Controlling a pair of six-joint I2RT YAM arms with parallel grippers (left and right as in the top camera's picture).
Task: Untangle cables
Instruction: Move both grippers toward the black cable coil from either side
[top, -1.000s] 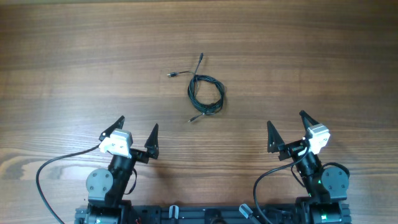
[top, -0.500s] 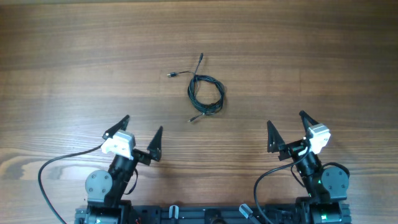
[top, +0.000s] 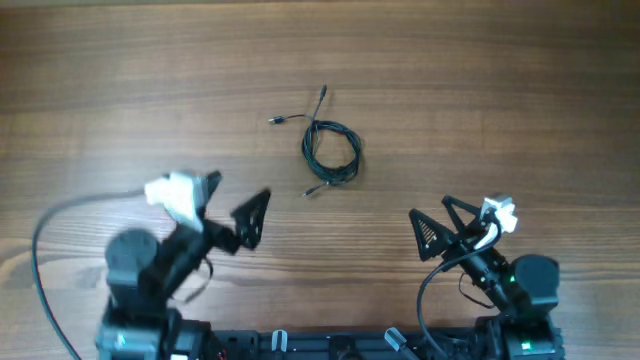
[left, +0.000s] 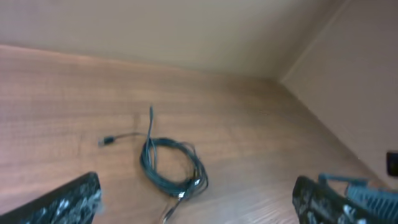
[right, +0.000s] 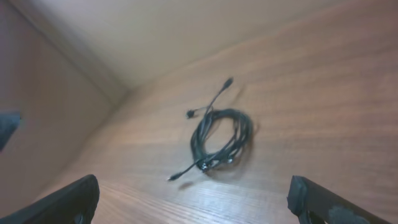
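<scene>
Coil of very thin black cables (top: 331, 150) with tiny silvery plug ends, flat on the brown wood-grain table (top: 520, 80), just above the centre of the overhead frame. Forms one small loose ring. Sends two free strands out from the top, one upward and one to the upper left, and a short tail out at the lower left. Lies apart from both arms.

Left gripper (top: 238, 190) at the lower left of the overhead frame, blurred, black fingers spread wide apart with only bare wood between them. Points up and right toward the coil, well short of it.

Right gripper (top: 428, 206) at the lower right, likewise parted and empty, tips aimed to the upper left.

In each wrist view, black fingertips only at the bottom corners, with the coil on the wood near mid-frame, between them and farther off.
</scene>
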